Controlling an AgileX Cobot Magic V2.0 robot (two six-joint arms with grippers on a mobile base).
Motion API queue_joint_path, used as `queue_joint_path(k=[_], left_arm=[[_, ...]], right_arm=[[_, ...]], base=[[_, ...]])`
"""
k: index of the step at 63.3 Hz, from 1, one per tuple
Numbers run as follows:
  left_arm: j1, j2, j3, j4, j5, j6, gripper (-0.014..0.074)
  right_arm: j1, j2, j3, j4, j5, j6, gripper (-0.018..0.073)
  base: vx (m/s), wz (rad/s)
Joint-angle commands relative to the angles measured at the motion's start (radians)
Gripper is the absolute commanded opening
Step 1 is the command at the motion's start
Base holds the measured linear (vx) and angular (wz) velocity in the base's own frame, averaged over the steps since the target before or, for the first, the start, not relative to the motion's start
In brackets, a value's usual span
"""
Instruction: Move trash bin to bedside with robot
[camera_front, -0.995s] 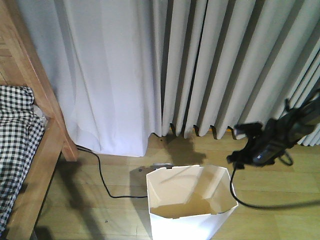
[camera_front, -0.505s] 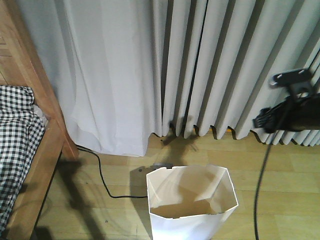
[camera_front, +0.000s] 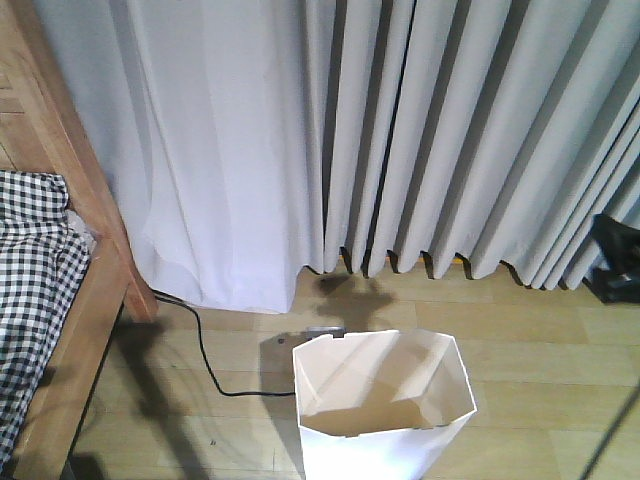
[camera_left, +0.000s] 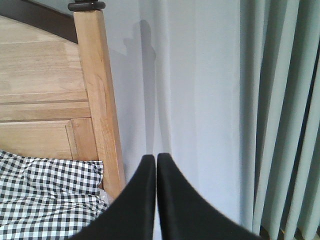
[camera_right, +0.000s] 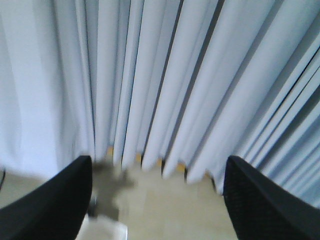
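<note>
The white trash bin (camera_front: 372, 452) stands upright on the wooden floor at the bottom middle of the front view, with nothing showing inside it. The bed's wooden frame (camera_front: 105, 262) and checked bedding (camera_front: 30, 265) lie at the left, a floor's width from the bin. My left gripper (camera_left: 156, 158) is shut with nothing in it and points at the bedpost (camera_left: 97, 90) and the curtain. My right gripper (camera_right: 159, 167) stands wide open and empty in a blurred view, aimed at the curtain foot. A corner of the bin (camera_right: 107, 230) shows below its left finger. Only a black part of the right arm (camera_front: 615, 262) shows at the front view's right edge.
Pale pleated curtains (camera_front: 400, 140) hang to the floor behind the bin. A black cable (camera_front: 205, 360) runs across the floor from under the curtain toward the bin. A thin dark cable (camera_front: 610, 440) crosses the bottom right corner.
The right arm has swung from beside the bin's right rim up and away to the right, nearly leaving the front view. The bin has not moved.
</note>
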Motion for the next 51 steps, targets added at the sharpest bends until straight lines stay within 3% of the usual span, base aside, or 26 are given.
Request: queue_joint_path(k=[1,22,38,45,51], left_arm=[[-0.001,-0.005,-0.021,-0.005,-0.073,-0.004,-0.0006],[-0.001,-0.005,-0.021,-0.005,-0.073,-0.004,-0.0006],[-0.001,-0.005,-0.021,-0.005,-0.073,-0.004,-0.0006],[-0.001,-0.005,-0.021,-0.005,-0.073,-0.004,-0.0006],[-0.001,-0.005,-0.021,-0.005,-0.073,-0.004,-0.0006]], right_arm=[[-0.006,-0.103,-0.018,0.043,-0.076,0.002,0.0529],[-0.006,-0.409,-0.018,0.068,0.162,0.034,0.0528],[-0.006,-0.588,0.067,0.06,0.079,0.106,0.0465],[-0.006,-0.617,0.083,0.06,0.09,0.105,0.0377],[-0.006,-0.617,0.083,0.06,0.106,0.104,0.0188]], base=[[0.0,0.0],[0.0,0.0],[0.0,0.0],[0.0,0.0],[0.0,0.0]])
